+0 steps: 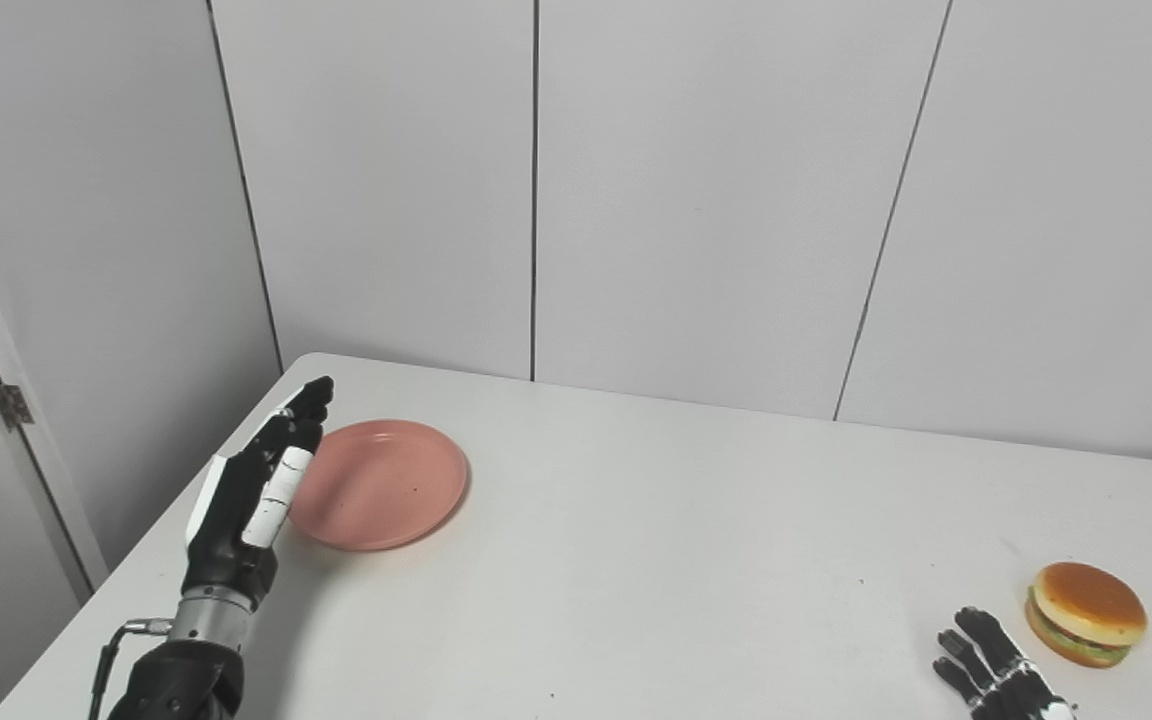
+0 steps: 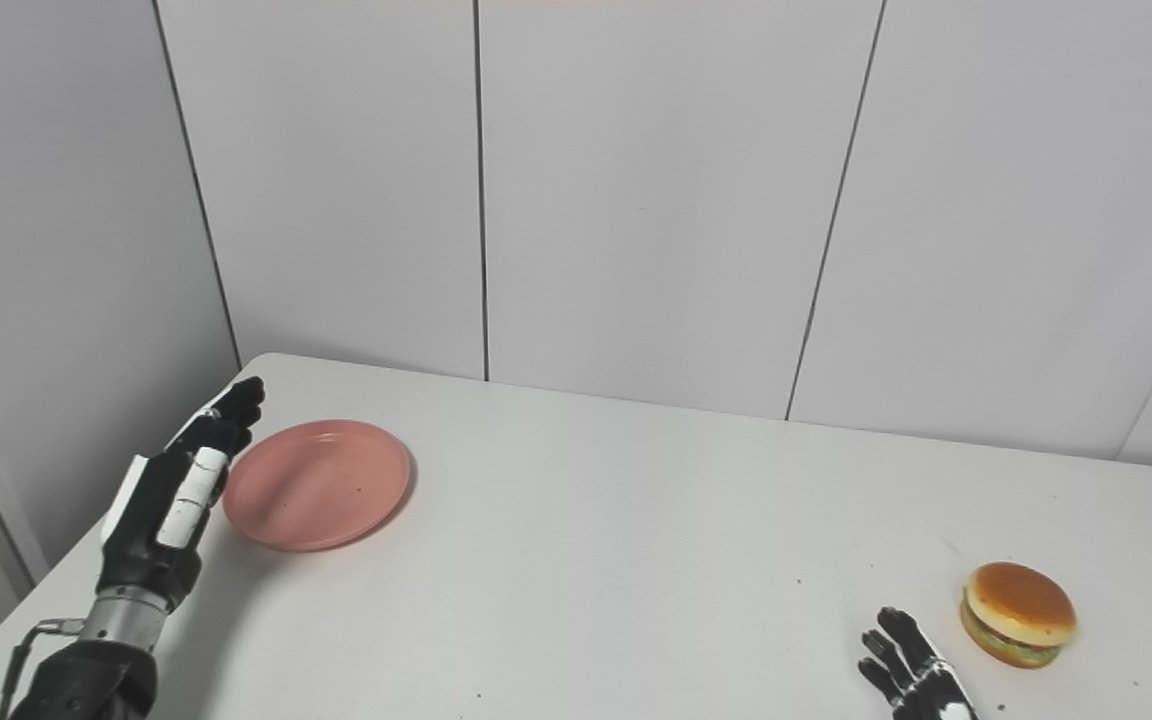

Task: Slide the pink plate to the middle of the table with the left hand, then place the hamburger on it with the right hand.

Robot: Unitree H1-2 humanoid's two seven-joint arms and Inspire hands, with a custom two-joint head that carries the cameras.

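While hands (image 1: pixel 254 490) (image 1: pixel 996 670) wait, one plate (image 1: pixel 381 485), one hamburger (image 1: pixel 1084 612)

A white table (image 2: pixel 586 560) stands against pale wall panels (image 2: pixel 636 200). A pink plate (image 2: pixel 318 484) lies flat near the table's far left corner. The left hand (image 2: pixel 171 500) stands edge-on just beside the plate's left rim, fingers straight and together, pointing away from the camera; whether it touches the rim cannot be told. A hamburger (image 2: pixel 1019 612) sits near the right front of the table, well apart from the plate. The right hand (image 2: pixel 911 670) is just left of the hamburger with fingers spread, holding nothing.
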